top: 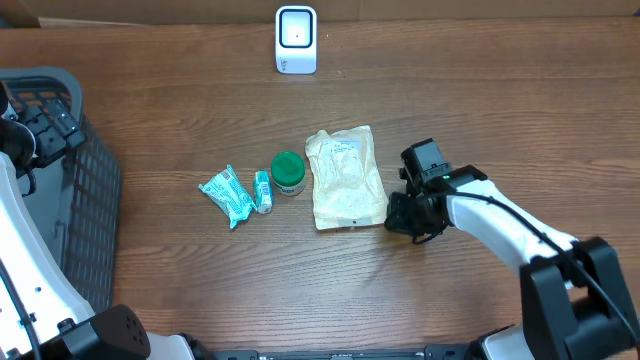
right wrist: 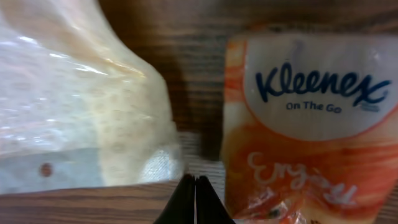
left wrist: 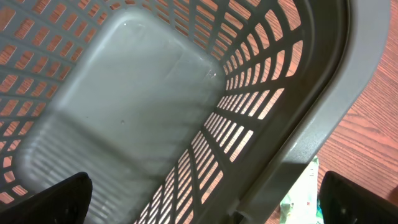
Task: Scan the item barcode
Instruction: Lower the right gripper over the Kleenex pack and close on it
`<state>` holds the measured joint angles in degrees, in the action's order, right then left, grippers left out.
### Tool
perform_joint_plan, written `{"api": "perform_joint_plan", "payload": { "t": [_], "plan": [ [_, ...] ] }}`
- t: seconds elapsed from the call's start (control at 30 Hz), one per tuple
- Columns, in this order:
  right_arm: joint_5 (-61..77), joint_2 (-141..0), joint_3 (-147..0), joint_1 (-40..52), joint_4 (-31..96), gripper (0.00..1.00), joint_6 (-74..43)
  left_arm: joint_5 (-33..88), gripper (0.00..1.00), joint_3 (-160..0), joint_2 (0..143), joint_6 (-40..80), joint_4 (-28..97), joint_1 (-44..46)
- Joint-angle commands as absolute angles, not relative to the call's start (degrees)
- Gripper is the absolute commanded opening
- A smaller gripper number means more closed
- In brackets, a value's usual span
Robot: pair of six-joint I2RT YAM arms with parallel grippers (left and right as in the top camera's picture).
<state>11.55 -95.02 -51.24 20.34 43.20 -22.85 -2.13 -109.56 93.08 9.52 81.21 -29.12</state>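
An orange Kleenex tissue pack (right wrist: 311,124) lies on the wooden table right of my right gripper (right wrist: 195,186). A clear bag with pale contents (right wrist: 74,93) lies to the gripper's left. The jaws are shut with nothing between them, tips on the bare wood between the two items. From overhead the right gripper (top: 402,213) sits at the bag's (top: 345,178) right edge and hides the tissue pack. The white barcode scanner (top: 296,40) stands at the far edge. My left gripper (left wrist: 208,208) hangs open over the grey basket (left wrist: 323,118).
A green-lidded jar (top: 288,172), a small green tube (top: 263,190) and a teal packet (top: 228,195) lie left of the bag. The grey slotted basket (top: 85,210) fills the table's left side. A pale green packet (left wrist: 301,199) shows past the basket rim.
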Motion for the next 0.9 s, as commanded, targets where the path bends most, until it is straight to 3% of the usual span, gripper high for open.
{"api": "perform_joint_plan", "payload": {
  "t": [0.0, 0.4, 0.57, 0.87],
  "plan": [
    [8.45, -95.66, -50.74, 20.18, 44.29, 0.04, -23.09, -2.0, 1.0, -109.95, 93.45, 10.52, 81.17, -29.12],
    [2.85, -95.66, -50.74, 8.05, 49.25, 0.04, -28.77, -2.0, 1.0, -109.95, 93.45, 10.52, 81.17, -29.12],
    [5.08, -95.66, -50.74, 4.05, 43.13, 0.05, -28.75, -2.0, 1.0, -109.95, 93.45, 10.52, 81.17, -29.12],
    [13.87, -95.66, -50.74, 4.82, 24.01, 0.06, -28.47, -2.0, 1.0, -109.95, 93.45, 10.52, 81.17, -29.12]
  ]
}}
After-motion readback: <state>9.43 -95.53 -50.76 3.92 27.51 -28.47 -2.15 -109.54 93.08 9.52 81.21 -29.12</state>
